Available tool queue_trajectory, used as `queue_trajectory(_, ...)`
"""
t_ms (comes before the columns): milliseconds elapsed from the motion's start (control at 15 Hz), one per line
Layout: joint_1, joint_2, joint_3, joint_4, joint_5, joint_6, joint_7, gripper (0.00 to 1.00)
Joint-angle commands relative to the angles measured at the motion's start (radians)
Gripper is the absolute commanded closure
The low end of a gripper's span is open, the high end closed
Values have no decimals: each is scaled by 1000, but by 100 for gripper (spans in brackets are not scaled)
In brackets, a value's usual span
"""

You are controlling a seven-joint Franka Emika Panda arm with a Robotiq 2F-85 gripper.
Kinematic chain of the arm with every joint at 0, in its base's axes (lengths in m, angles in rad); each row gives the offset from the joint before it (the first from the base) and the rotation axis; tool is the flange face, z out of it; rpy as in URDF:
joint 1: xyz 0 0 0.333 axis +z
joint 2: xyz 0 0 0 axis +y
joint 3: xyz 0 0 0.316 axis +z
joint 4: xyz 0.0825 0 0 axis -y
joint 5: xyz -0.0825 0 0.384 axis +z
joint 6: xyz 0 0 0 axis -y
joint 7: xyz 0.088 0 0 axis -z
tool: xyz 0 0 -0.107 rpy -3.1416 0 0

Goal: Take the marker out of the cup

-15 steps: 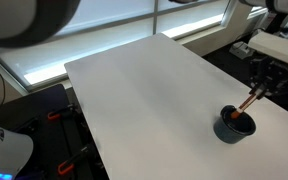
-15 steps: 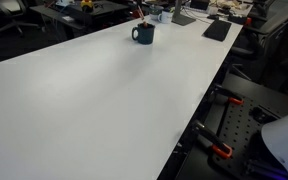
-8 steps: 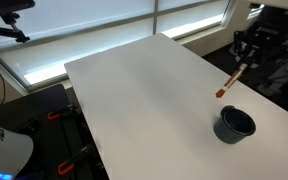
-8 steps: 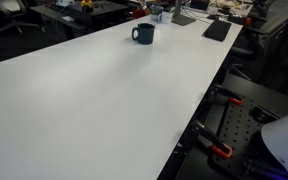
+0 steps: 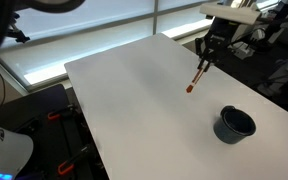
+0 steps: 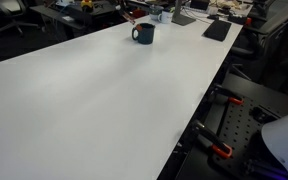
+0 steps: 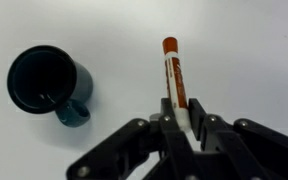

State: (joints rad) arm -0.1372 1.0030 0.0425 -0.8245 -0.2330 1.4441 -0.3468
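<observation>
In my wrist view the cup (image 7: 42, 78) stands at the left on the white table (image 7: 254, 50), dark inside, with a small handle on its side. To its right, well apart from it, is the marker (image 7: 172, 72). My gripper (image 7: 181, 115) is clamped on one end of it, fingers (image 7: 197, 118) pressing from both sides. In an exterior view the marker (image 5: 195, 77) hangs tilted over the table, tip pointing down and left, and the cup (image 5: 234, 124) sits further right, nearer.
</observation>
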Motion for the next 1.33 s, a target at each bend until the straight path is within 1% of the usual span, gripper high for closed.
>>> queue_trajectory(0,32,65,-7,-16,-49,72,-34,95)
queue_trajectory(200,44,122,-9,-16,-76,112,-36,95)
queue_trajectory(467,47,168,-9,-6,-103,107,-57,95)
queue_trajectory(533,47,174,-9,-5,-106,106,-58,80)
queue_trajectory(600,47,178,-8,-3,-110,103,-60,53)
queue_trajectory(667,48,179,-10,-2,-119,102,-66,53)
queue_trajectory(733,48,181,-9,-2,-125,101,-70,47)
queue_trajectory(867,50,181,-10,-4,-136,106,-70,32)
queue_trajectory(933,40,184,0,-5,-116,100,-46,23)
queue_trajectory(1000,39,184,0,-5,-116,100,-46,42)
queue_trajectory(1133,39,187,0,-5,-116,100,-45,26)
queue_trajectory(1200,38,188,0,-5,-116,100,-45,23)
queue_trajectory(1267,38,188,0,-5,-116,100,-45,23)
